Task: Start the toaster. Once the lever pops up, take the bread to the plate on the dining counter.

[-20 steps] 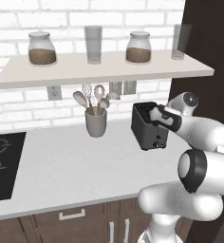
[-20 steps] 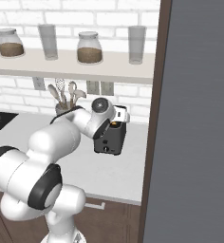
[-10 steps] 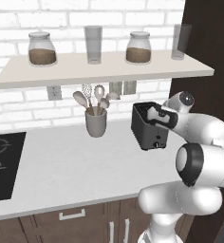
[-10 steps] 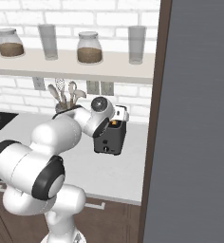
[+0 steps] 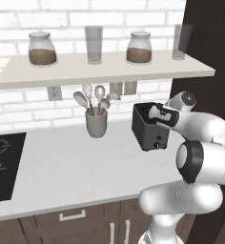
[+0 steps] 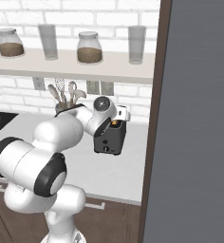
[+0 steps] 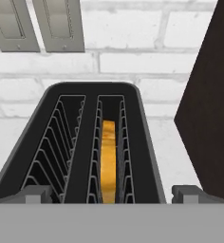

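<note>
A pale worktop (image 5: 62, 167) runs along a white brick wall, with a shelf (image 5: 105, 69) of jars and glasses above it. At the worktop's right end, next to a tall dark panel (image 6: 199, 118), stands the black toaster (image 5: 150, 126), well to the right of a grey utensil cup (image 5: 96, 123). The white arm bends over the toaster, its gripper (image 7: 112, 193) poised just above the two open slots. The fingertips (image 7: 38, 193) sit wide apart, one at each side of the toaster's top, holding nothing. The bread (image 7: 109, 159) stands on edge deep in the right-hand slot, an orange-yellow slice between wire guides. It is likely light, fairly stiff and crumbly. Its narrow top edge looks like the only place to pinch, gently, across the two flat faces.
</note>
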